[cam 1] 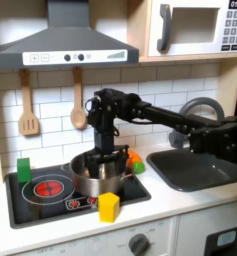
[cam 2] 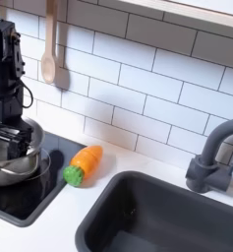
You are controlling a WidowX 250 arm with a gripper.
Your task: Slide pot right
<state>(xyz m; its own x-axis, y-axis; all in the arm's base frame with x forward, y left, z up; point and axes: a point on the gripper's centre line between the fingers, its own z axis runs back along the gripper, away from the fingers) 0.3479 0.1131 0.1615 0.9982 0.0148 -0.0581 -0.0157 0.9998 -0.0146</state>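
The shiny silver pot [cam 1: 98,176] stands on the black stovetop [cam 1: 35,205], over its right half in the first exterior view. In the second exterior view the pot [cam 2: 8,167] is at the left edge. My gripper [cam 1: 109,156] reaches down from the black arm into the pot. Seen in the second exterior view, the gripper [cam 2: 14,141] has its fingers down inside the pot, not closed on the rim. The pot's inside looks empty.
An orange toy carrot [cam 2: 84,162] lies just right of the pot, between it and the dark sink [cam 2: 167,212] with its grey faucet [cam 2: 211,157]. A green block [cam 1: 24,168] sits on the stove, and a yellow block [cam 1: 109,207] on the counter at its front edge. Wooden utensils [cam 1: 28,105] hang on the tiled wall.
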